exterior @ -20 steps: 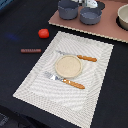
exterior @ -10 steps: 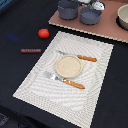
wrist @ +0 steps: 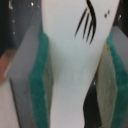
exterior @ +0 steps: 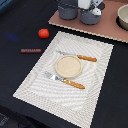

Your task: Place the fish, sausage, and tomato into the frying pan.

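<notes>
My gripper hangs at the far edge of the exterior view, just above the shallow blue-grey frying pan. In the wrist view it is shut on the white fish with dark marks, clamped between teal pads. In the exterior view the fish is hidden by the gripper. The red tomato lies on the dark table at the exterior view's left. The thin dark red sausage lies a little nearer than the tomato, apart from it.
A taller blue-grey pot stands beside the pan on a pinkish board, with a beige bowl at its right end. A striped placemat holds a beige plate, a knife and a fork.
</notes>
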Motion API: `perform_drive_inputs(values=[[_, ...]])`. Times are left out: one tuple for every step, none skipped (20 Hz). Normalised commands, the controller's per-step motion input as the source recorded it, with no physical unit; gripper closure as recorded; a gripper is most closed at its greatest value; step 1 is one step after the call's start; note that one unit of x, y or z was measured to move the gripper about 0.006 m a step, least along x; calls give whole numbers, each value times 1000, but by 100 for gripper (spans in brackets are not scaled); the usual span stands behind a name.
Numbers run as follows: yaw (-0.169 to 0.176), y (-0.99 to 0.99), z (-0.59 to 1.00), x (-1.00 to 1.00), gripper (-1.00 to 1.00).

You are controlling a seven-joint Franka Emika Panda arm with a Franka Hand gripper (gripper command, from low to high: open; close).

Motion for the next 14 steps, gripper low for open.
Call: perform_drive_inputs(values=[[56, 466, 640, 0, -100], [62, 400, 700, 0, -100], [66, 334, 709, -34, -100], [66, 214, 720, -157, -100], [62, 149, 706, -243, -100], [60, 23, 694, -337, -100], [60, 0, 666, -431, -100], [57, -254, 606, -591, -100], [32, -443, 526, -640, -100], [5, -571, 431, -620, -100], [0, -689, 349, -597, -100], [0, -763, 237, -577, -100], [0, -803, 174, -549, -100], [0, -840, 114, -520, -100]])
